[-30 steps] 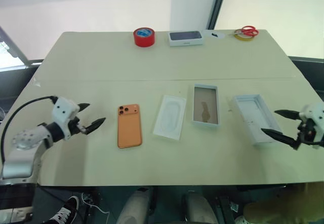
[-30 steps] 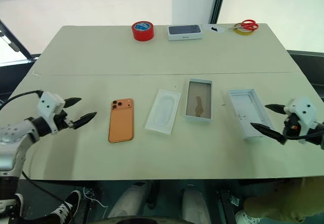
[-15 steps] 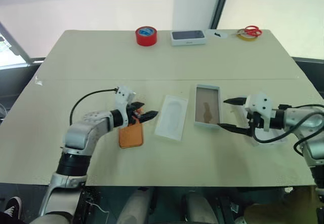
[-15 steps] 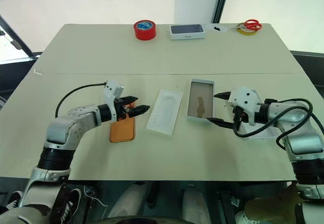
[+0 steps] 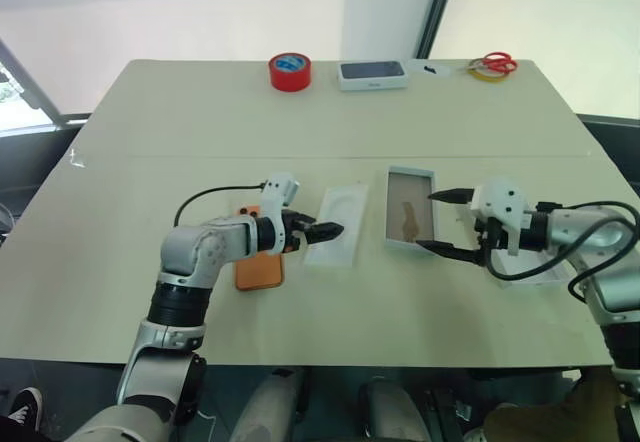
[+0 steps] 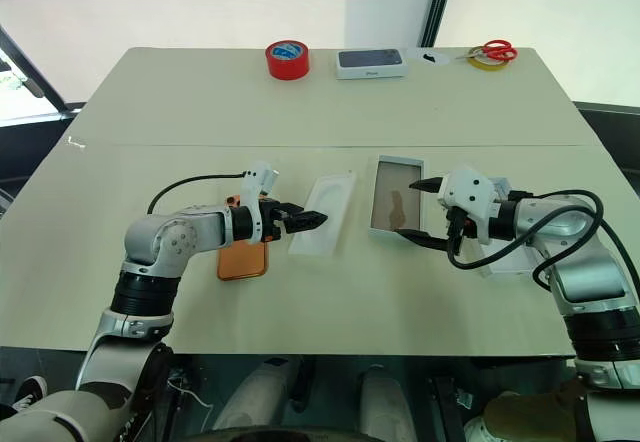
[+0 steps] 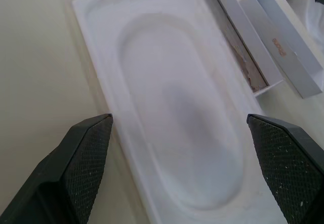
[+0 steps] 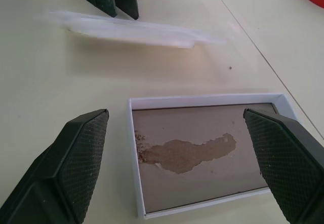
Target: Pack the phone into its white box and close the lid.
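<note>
The orange phone (image 5: pixel 258 270) lies flat on the table with my left forearm across its far end. My left gripper (image 5: pixel 325 230) is open just past it, over the near-left part of a thin white insert (image 5: pixel 340 224), its fingers (image 7: pixel 83 155) spread across the insert's width. The white box (image 5: pixel 388 212) with its brownish floor lies to the right of the insert. My right gripper (image 5: pixel 428 221) is open at the box's right edge, pointing left across it. The lid (image 6: pixel 503 262) lies under my right arm, mostly covered.
Along the table's far edge stand a red tape roll (image 5: pixel 289 70), a closed white box with a dark phone picture (image 5: pixel 371 73), and red scissors (image 5: pixel 492 61) on a yellow ring. The near table edge runs well below the phone.
Both arms have swung inward. My left gripper moved right, from left of the phone to over the insert. My right gripper moved left, from the lid to the box's right edge.
</note>
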Motion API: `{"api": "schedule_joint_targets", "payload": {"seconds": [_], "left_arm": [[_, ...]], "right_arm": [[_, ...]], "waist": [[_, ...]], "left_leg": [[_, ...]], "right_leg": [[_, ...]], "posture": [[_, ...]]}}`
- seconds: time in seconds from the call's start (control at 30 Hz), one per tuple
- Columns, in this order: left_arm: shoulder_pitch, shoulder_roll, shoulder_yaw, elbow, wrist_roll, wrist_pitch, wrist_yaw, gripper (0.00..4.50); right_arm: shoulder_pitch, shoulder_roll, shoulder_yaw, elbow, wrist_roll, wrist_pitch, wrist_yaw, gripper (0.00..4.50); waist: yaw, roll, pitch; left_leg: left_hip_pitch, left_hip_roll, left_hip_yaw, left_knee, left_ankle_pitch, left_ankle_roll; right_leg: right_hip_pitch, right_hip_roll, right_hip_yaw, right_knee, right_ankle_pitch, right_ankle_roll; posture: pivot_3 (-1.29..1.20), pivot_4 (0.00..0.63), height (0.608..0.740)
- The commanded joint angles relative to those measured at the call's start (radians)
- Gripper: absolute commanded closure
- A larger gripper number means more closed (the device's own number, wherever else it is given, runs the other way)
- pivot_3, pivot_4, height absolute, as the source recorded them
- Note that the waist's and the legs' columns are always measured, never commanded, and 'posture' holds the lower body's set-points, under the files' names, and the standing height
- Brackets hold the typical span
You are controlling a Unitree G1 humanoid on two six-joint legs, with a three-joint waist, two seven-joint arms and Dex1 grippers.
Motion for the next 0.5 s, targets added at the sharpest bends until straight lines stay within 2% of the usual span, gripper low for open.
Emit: {"api": "schedule_joint_targets", "payload": {"seconds": [0.03, 0.2, 0.33, 0.5], "left_arm": [[-0.004, -0.009, 0.055, -0.054, -0.020, -0.018, 0.027, 0.06], [0.004, -0.007, 0.078, -0.050, -0.031, 0.018, 0.056, 0.06], [-0.002, -0.074, 0.131, 0.009, -0.091, 0.117, 0.081, 0.06], [-0.032, -0.122, 0.198, 0.070, -0.123, 0.144, 0.102, 0.06]], "right_arm": [[0.004, 0.000, -0.032, -0.045, 0.016, 0.002, -0.013, 0.05], [-0.002, 0.006, -0.025, -0.040, 0.016, -0.001, -0.018, 0.05], [-0.015, 0.010, -0.018, -0.031, 0.012, -0.005, -0.020, 0.05], [-0.018, 0.017, -0.020, -0.040, 0.012, 0.000, -0.022, 0.05]], "waist": [[0.000, 0.000, 0.000], [0.000, 0.000, 0.000], [0.001, 0.000, 0.000], [0.001, 0.000, 0.000]], "left_leg": [[0.000, 0.000, 0.000, 0.000, 0.000, 0.000], [0.000, 0.000, 0.000, 0.000, 0.000, 0.000], [0.000, 0.000, 0.000, 0.000, 0.000, 0.000], [0.000, 0.000, 0.000, 0.001, 0.000, 0.000]], "right_leg": [[0.000, 0.000, 0.000, 0.000, 0.000, 0.000], [0.000, 0.000, 0.000, 0.000, 0.000, 0.000], [0.000, 0.000, 0.000, 0.000, 0.000, 0.000], [0.001, 0.000, -0.001, 0.000, 0.000, 0.000]], "posture": [[0.00, 0.150, 0.740], [0.00, 0.150, 0.740], [0.00, 0.150, 0.740], [0.00, 0.150, 0.740]]}}
